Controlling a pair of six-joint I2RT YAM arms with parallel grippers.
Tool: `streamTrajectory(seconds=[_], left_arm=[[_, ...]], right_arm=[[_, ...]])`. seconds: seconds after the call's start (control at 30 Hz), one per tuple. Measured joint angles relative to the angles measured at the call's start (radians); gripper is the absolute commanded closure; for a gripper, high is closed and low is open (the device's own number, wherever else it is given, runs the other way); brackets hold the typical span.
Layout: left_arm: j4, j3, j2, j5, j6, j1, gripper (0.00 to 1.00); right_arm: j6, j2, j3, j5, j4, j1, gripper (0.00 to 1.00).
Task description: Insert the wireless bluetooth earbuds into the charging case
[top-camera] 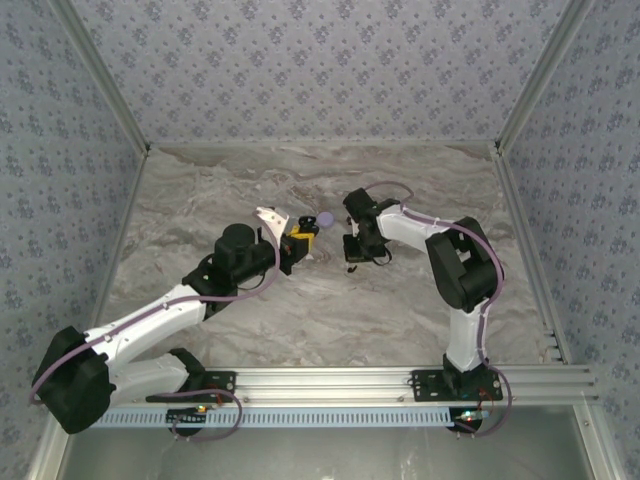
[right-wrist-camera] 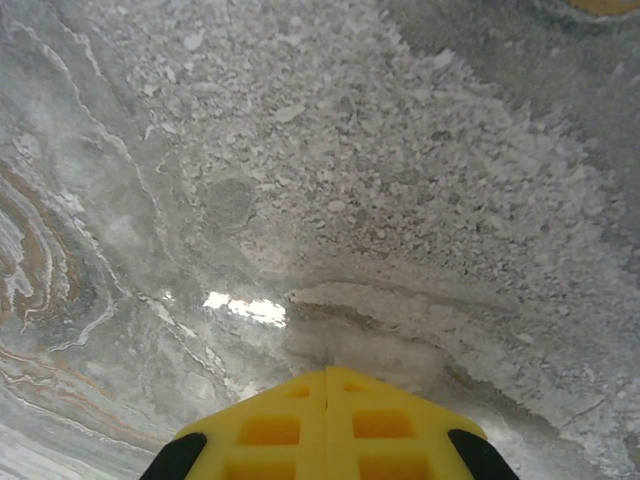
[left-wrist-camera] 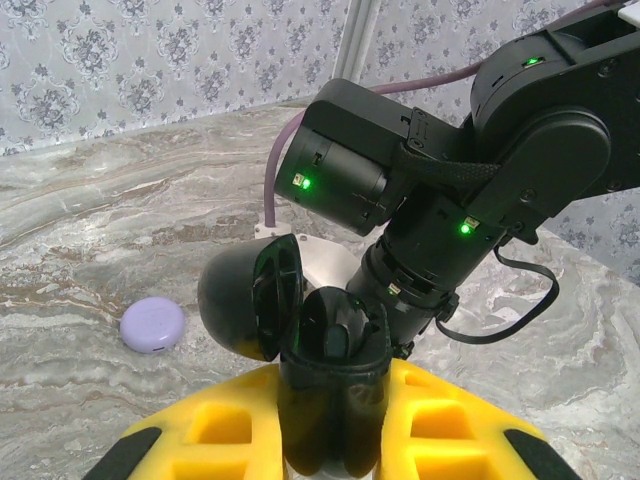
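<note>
In the left wrist view my left gripper [left-wrist-camera: 335,405] is shut on the black charging case [left-wrist-camera: 335,400], which stands upright between the yellow fingers [left-wrist-camera: 225,425]. Its lid [left-wrist-camera: 245,300] hangs open to the left. A dark rounded piece [left-wrist-camera: 336,338] sits in the case's well; it looks like a black earbud. From above, the left gripper [top-camera: 300,241] holds the case at mid-table. My right gripper [top-camera: 353,256] points down at the table just right of it. Its yellow fingertips [right-wrist-camera: 327,378] are pressed together with nothing between them, close above the marble.
A lilac round puck [left-wrist-camera: 152,325] lies on the marble table [left-wrist-camera: 80,220] left of the case, and from above the puck [top-camera: 324,218] sits just beyond both grippers. The right arm's wrist [left-wrist-camera: 440,210] looms directly behind the case. Patterned walls enclose the table.
</note>
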Motion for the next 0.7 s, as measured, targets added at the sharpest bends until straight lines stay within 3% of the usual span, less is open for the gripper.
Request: streamTrajectory(seconds=[0.7], left_arm=[[0.000, 0.000, 0.000, 0.000, 0.000, 0.000, 0.83]], right_arm=[[-0.016, -0.035, -0.048, 0.037, -0.013, 0.053, 0.91]])
